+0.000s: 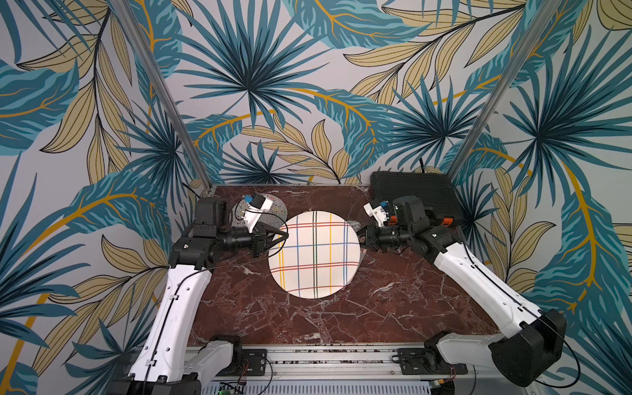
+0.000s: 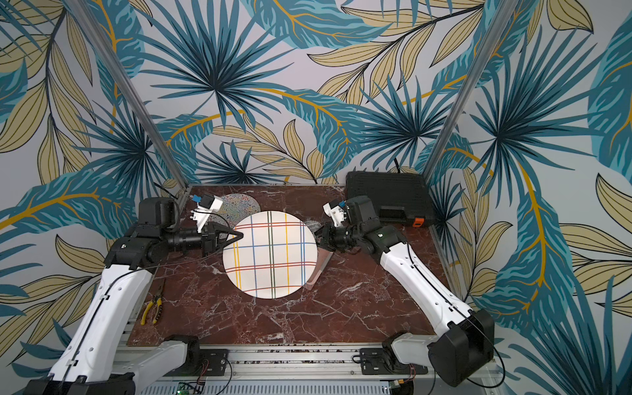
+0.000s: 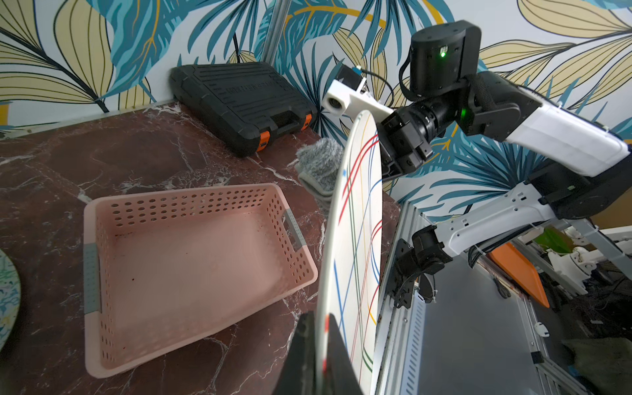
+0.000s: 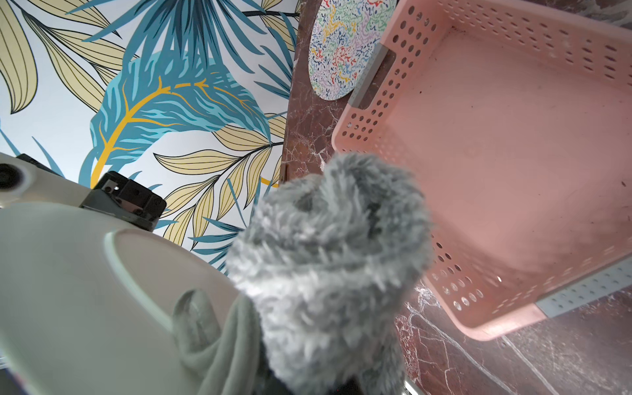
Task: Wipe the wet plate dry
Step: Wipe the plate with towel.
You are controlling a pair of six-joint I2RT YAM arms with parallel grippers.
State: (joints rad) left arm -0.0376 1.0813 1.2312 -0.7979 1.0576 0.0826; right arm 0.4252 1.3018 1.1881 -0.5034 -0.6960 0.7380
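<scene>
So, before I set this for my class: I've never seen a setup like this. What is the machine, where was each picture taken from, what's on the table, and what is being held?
It is a robot with two arms mounted at the edge of a marble-look table. Two pictures look down from overhead, side by side, showing almost the same scene. The other two come from small cameras on each arm's wrist. The left arm's fingers are shut on the rim of a white striped plate, holding it lifted above a pink basket. The right arm's fingers are shut on a fluffy grey cloth at the plate's opposite edge, to dry it. Also on the table: a black tool case, a squiggle-patterned disc and yellow-handled pliers.
</scene>
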